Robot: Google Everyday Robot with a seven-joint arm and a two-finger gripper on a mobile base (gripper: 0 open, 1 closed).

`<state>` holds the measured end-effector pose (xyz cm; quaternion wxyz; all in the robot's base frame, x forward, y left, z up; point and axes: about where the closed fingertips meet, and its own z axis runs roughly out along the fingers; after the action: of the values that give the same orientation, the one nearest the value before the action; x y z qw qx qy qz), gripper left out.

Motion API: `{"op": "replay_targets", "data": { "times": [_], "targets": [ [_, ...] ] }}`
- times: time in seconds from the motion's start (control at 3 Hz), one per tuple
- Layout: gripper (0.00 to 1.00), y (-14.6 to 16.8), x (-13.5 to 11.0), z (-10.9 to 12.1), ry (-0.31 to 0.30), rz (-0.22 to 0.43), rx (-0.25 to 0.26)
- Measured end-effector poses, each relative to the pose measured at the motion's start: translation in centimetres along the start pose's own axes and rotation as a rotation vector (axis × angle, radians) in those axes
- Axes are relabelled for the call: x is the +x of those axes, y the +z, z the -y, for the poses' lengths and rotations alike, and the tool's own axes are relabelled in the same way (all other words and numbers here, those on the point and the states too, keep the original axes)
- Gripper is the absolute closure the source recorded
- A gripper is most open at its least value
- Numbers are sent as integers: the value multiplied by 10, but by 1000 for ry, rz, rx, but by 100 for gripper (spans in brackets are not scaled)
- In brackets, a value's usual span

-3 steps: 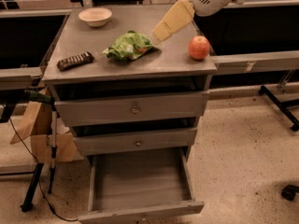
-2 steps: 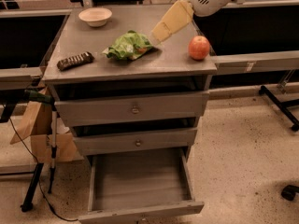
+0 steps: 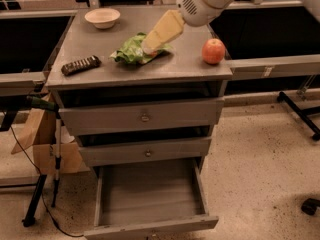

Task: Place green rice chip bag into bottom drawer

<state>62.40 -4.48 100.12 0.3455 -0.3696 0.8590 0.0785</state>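
The green rice chip bag (image 3: 131,49) lies crumpled on the grey cabinet top (image 3: 175,66), near its middle. My gripper (image 3: 149,47) hangs from the white arm (image 3: 200,4) at the top right and reaches down to the bag's right side, with its pale fingers (image 3: 162,30) right over the bag. The bottom drawer (image 3: 150,201) is pulled out and nothing lies in it.
A red apple (image 3: 213,51) sits on the cabinet top at the right. A dark wrapped bar (image 3: 80,65) lies at the left, and a white bowl (image 3: 102,18) stands at the back left. The two upper drawers (image 3: 145,117) are shut. A cardboard box (image 3: 45,144) stands left of the cabinet.
My gripper has moved left and down, from beside the bag to right over its right side. The bag, the apple and the drawers have not moved.
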Motion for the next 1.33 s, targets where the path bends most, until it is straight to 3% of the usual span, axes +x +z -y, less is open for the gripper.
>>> {"op": "replay_targets", "data": {
  "times": [1.0,1.33],
  "targets": [
    [0,124,-52,-17,323,86,3],
    [0,162,-70,-20,382,87,-11]
  ]
}}
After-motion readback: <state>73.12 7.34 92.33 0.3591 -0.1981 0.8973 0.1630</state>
